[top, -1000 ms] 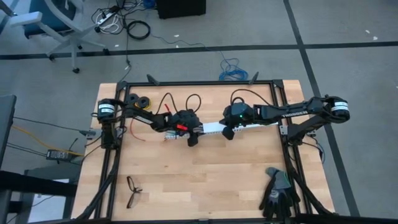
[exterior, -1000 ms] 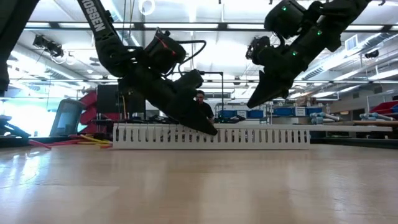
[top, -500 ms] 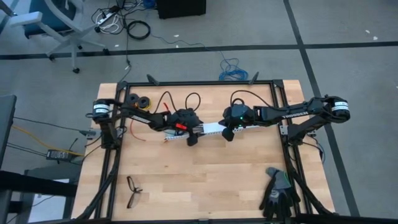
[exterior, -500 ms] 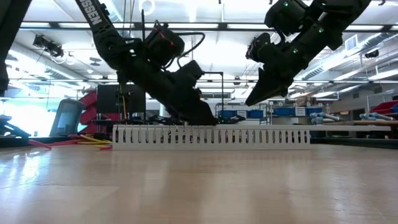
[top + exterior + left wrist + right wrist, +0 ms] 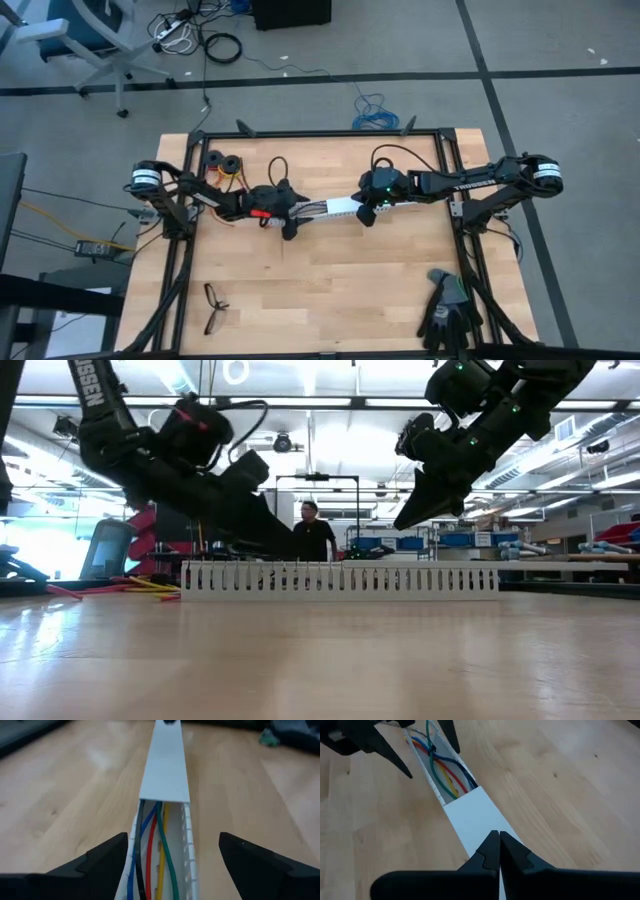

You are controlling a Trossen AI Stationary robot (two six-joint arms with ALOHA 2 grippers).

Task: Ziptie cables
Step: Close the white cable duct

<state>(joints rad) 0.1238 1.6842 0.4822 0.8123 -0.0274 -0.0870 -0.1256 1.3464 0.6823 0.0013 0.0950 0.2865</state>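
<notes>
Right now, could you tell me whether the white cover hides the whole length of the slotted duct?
No, the white cover ends partway, leaving the coloured cables exposed in the slotted duct.

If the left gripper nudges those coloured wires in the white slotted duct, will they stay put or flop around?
The cables look thin and curved, so probably floppy and light. Lying inside the slotted duct, they would likely shift between its walls rather than spill. The left gripper stands open astride it.

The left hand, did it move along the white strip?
Yes. The left hand slid back along the white strip toward the table's left edge, away from the right hand.
</notes>
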